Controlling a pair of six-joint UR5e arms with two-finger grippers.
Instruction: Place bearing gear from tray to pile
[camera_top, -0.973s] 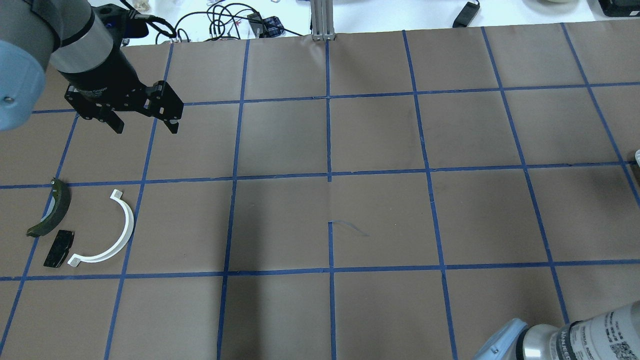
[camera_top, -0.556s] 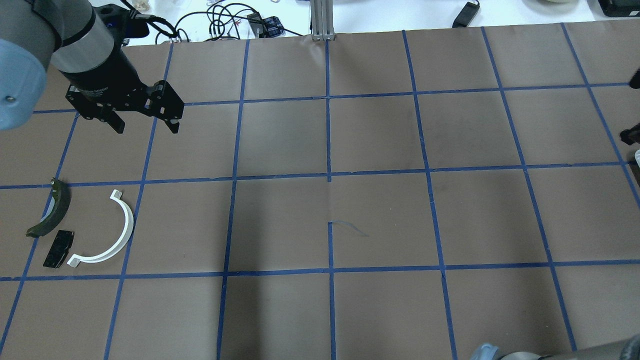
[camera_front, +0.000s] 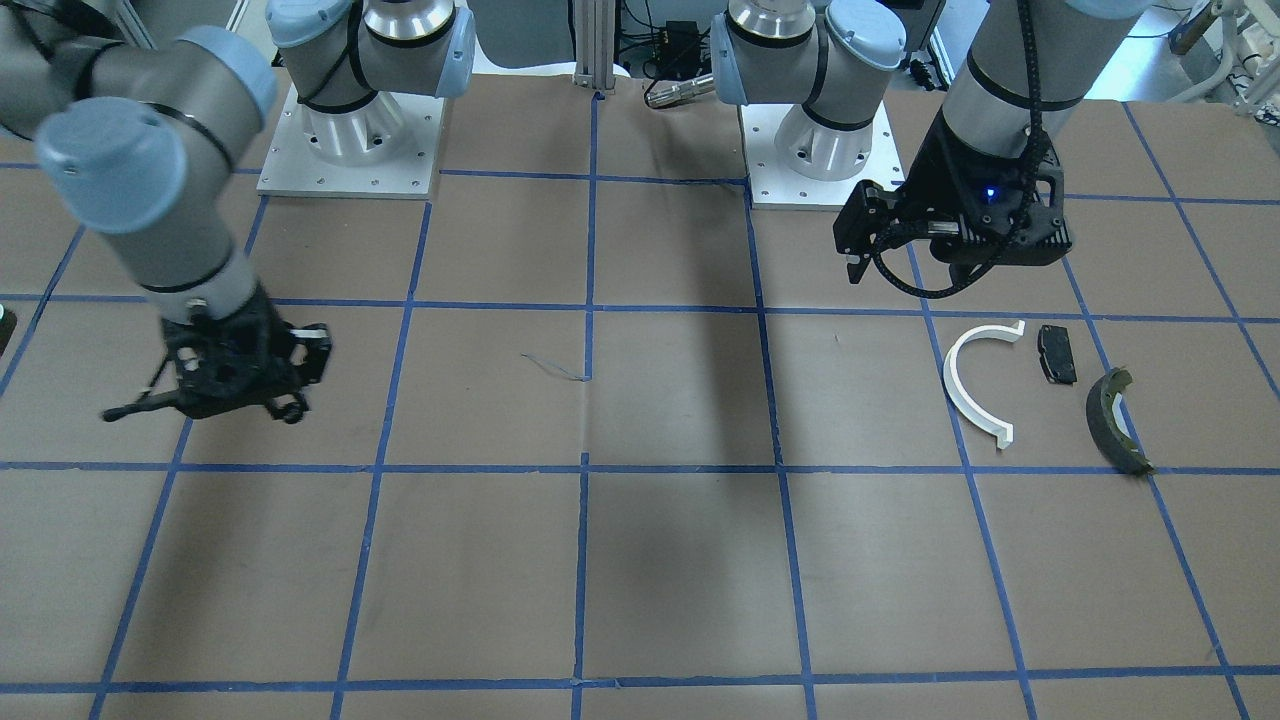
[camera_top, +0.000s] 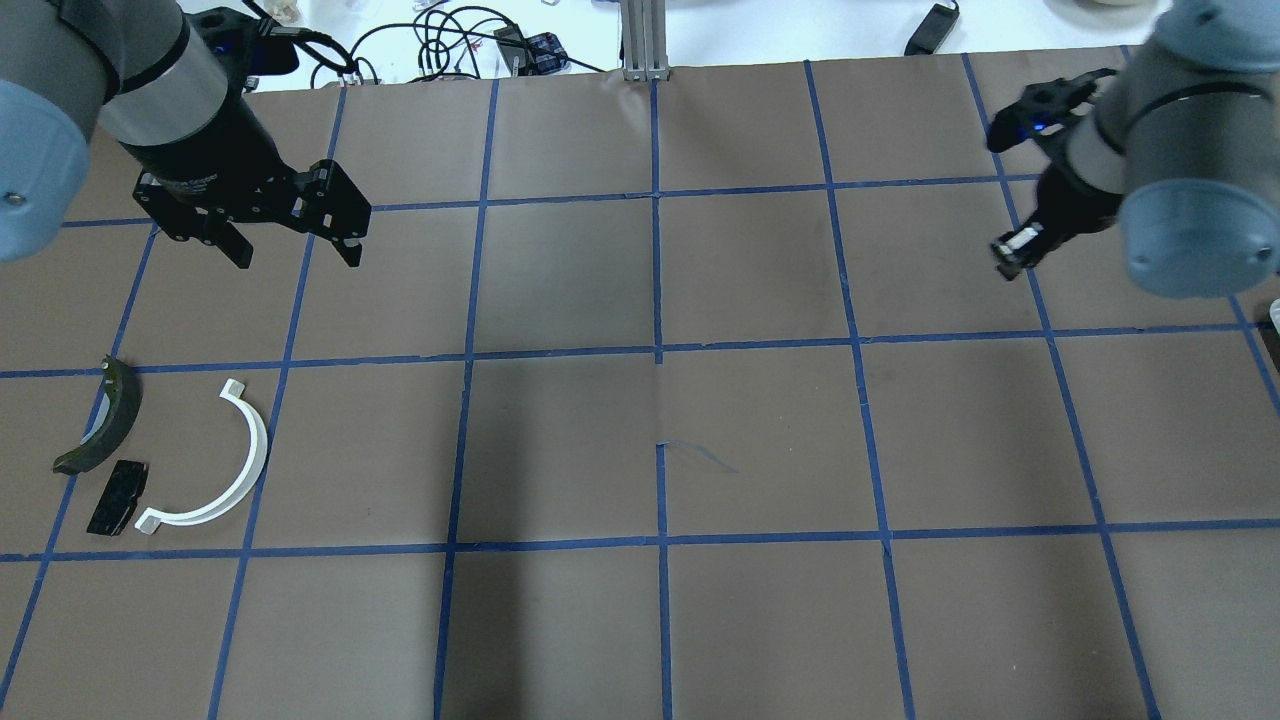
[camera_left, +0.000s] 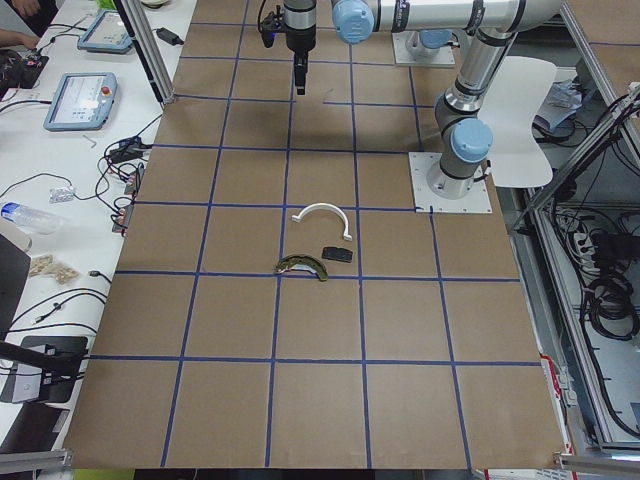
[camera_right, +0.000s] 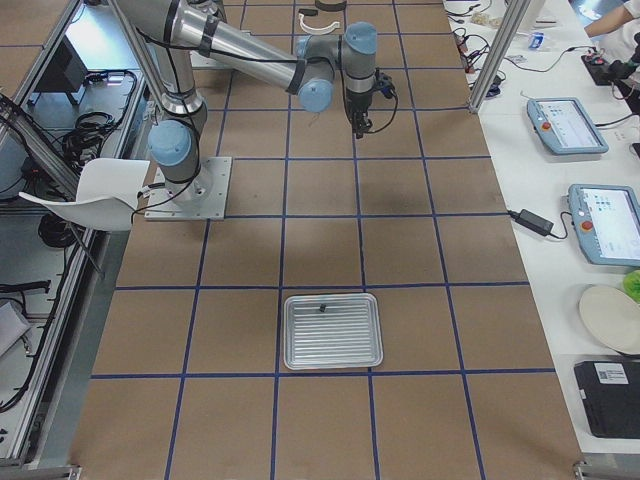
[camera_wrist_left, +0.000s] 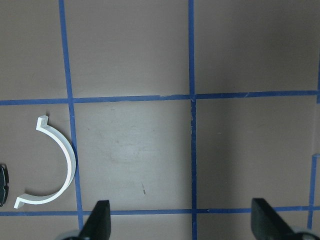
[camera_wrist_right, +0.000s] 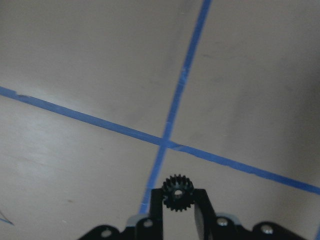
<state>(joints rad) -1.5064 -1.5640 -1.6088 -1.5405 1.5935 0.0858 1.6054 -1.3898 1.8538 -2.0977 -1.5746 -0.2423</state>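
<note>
Right tool (camera_wrist_right: 178, 202) pinches gear (camera_wrist_right: 175, 191) upper right, clear of bench for transit to pile (camera_top: 262, 445); left tool (camera_top: 295, 250) spread, empty.

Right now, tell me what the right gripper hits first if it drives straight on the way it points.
The right gripper points down at bare table near a tape crossing; nothing else lies in line. Its gear would likely touch first.
</note>
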